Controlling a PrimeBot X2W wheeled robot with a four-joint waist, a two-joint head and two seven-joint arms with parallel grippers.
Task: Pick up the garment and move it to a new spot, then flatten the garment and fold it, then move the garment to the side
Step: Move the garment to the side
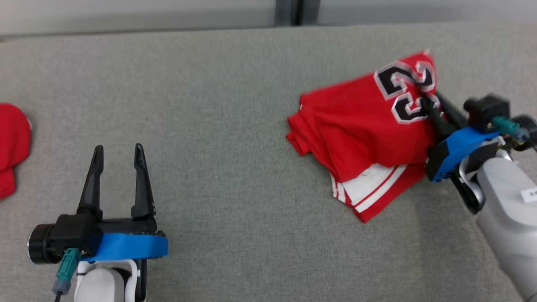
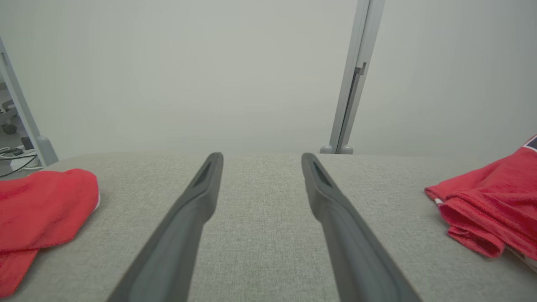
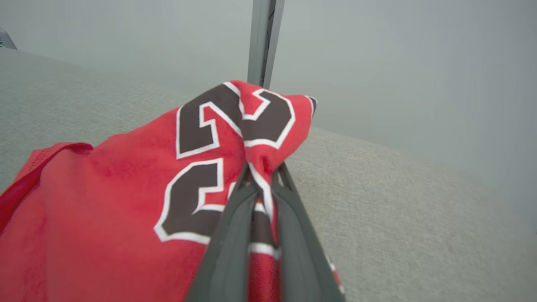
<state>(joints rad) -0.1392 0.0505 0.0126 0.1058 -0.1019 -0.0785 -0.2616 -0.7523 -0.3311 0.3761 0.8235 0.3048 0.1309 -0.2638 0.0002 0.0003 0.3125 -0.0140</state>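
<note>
R gripper (image 3: 263,167) clamping jersey's (image 1: 361,130) numbered corner.
Jersey is lying folded on table (image 1: 235,105), bulk trailing left of R gripper; L gripper (image 1: 118,153) is hovering open, well apart, so R gripper's better placed for shifting it aside.

Our left gripper (image 1: 118,153) and right gripper (image 1: 428,100) each sport long black tapered fingers (image 1: 142,184) on a black block (image 1: 75,233), with a bright blue band (image 1: 126,247), a teal plug (image 1: 69,268), and pale grey forearms (image 1: 507,201); right one's got a white label (image 1: 529,193).
</note>
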